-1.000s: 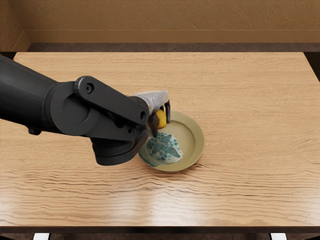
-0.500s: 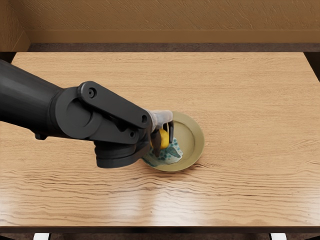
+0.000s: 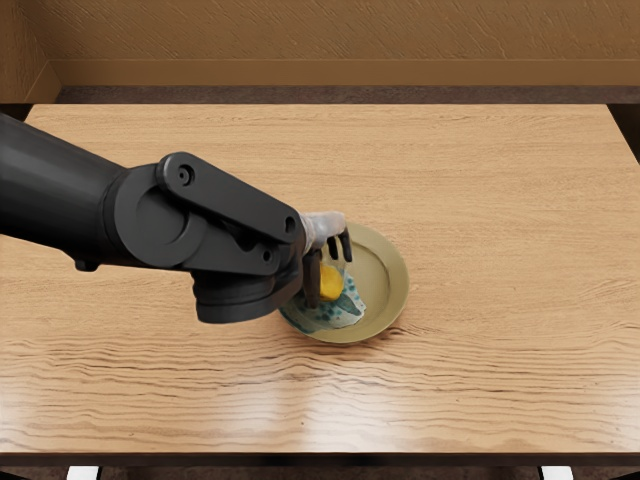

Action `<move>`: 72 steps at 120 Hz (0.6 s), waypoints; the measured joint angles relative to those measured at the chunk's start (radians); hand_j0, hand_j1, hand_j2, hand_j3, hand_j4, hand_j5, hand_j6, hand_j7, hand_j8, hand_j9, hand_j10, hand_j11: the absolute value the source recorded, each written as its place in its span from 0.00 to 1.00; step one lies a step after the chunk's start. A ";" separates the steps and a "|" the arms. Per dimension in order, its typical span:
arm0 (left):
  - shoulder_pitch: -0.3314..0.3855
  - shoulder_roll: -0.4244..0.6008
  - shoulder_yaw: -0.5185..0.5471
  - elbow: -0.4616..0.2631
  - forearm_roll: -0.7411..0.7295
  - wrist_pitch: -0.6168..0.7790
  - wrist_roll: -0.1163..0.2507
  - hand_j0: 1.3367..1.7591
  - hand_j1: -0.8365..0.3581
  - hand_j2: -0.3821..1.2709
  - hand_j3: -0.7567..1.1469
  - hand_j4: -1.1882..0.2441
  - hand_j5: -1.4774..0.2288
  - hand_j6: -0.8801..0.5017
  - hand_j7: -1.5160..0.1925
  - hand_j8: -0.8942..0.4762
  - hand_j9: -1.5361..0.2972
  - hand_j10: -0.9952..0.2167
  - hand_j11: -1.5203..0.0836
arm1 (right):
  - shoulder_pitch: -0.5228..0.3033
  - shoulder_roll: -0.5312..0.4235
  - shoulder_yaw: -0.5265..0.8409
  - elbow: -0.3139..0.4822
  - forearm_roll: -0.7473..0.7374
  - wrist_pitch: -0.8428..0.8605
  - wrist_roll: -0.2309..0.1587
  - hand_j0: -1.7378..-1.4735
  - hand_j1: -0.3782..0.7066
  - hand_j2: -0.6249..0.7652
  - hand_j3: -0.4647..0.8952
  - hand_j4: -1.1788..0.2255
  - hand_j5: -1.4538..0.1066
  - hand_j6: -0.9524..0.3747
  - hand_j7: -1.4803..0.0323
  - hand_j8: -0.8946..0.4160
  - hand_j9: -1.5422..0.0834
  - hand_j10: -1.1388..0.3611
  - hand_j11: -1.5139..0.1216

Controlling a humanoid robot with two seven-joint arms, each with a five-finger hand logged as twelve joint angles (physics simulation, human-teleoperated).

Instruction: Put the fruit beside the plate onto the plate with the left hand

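Observation:
A small yellow fruit (image 3: pixel 331 283) lies on the olive-green plate (image 3: pixel 398 285), on its teal patterned centre. My left hand (image 3: pixel 328 268) hangs just over it, at the end of the dark arm that comes in from the left. Its fingers (image 3: pixel 344 247) are spread and lifted off the fruit. The thumb (image 3: pixel 312 280) stands close against the fruit's left side. The arm's bulky wrist hides the plate's left edge. The right arm does not show.
The plate sits a little right of the middle of a wooden table (image 3: pixel 480 180). A low wooden wall runs along the far edge of the table.
The left hand came down over the plate with the fruit. Its fingers then spread, and the fruit now rests on the plate's centre.

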 joint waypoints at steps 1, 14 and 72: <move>0.000 0.000 0.000 0.000 0.000 0.000 0.000 0.76 0.62 0.29 0.40 0.51 0.56 0.39 0.58 0.39 0.55 0.49 0.61 | 0.000 0.000 0.000 0.000 0.000 0.000 0.000 0.30 0.05 0.45 0.34 0.82 0.91 0.70 0.96 0.66 0.93 0.74 0.91; -0.001 0.000 0.000 0.005 0.000 0.002 0.000 0.76 0.69 0.28 0.40 0.59 0.62 0.43 0.65 0.44 0.61 0.57 0.69 | 0.000 0.000 0.000 0.000 0.000 0.000 0.000 0.30 0.05 0.45 0.34 0.82 0.91 0.70 0.96 0.66 0.93 0.74 0.91; -0.037 0.000 -0.047 0.002 -0.019 -0.090 0.000 0.76 0.95 0.24 0.40 0.80 0.83 0.61 0.85 0.62 0.81 0.78 0.91 | 0.000 0.000 0.000 0.000 0.000 0.000 0.000 0.30 0.05 0.45 0.34 0.82 0.91 0.70 0.96 0.66 0.93 0.74 0.91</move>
